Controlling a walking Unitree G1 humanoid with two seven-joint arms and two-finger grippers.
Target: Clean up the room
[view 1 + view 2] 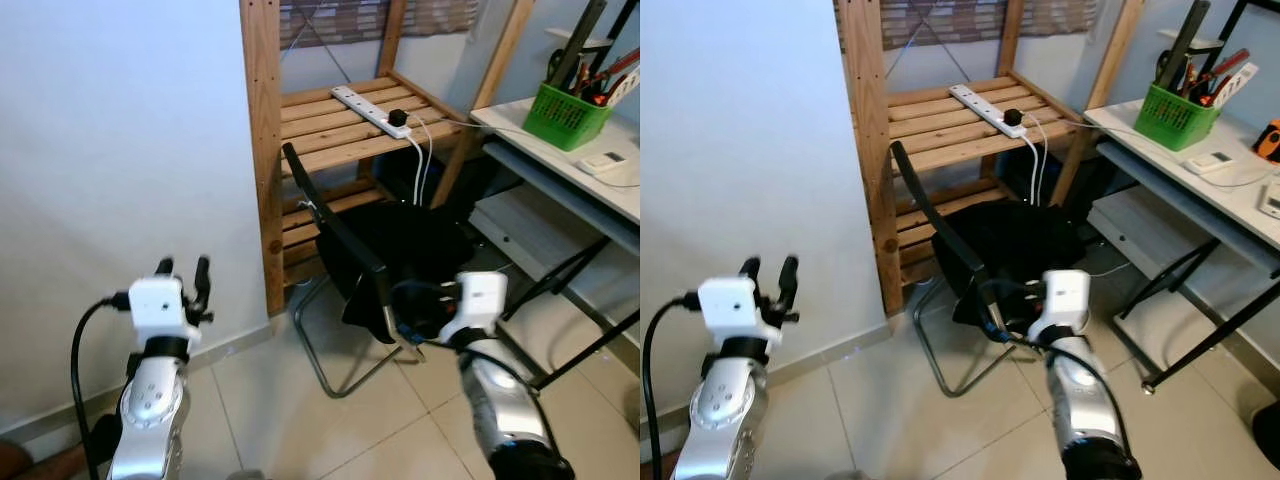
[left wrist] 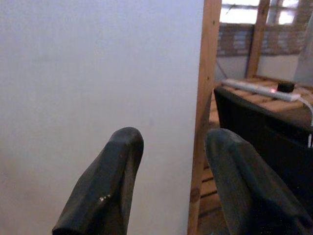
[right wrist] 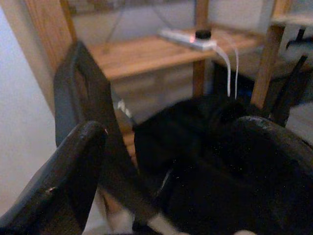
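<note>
A black chair (image 1: 335,225) with a thin metal frame stands before the wooden shelf, its back turned towards me. A black cloth (image 1: 410,240) lies heaped on its seat. My right gripper (image 1: 402,310) is open and low beside the near end of the chair's back. In the right wrist view the fingers (image 3: 73,171) are spread wide, with the chair back (image 3: 80,93) and the black cloth (image 3: 195,132) just ahead of them. My left gripper (image 1: 184,268) is raised and open close to the white wall (image 1: 120,150), holding nothing.
A wooden slatted shelf (image 1: 340,135) carries a white power strip (image 1: 372,110) with cables hanging down. At the right a grey desk (image 1: 560,170) holds a green basket (image 1: 566,115) of tools and a white remote (image 1: 605,163). Tiled floor (image 1: 330,430) lies in front.
</note>
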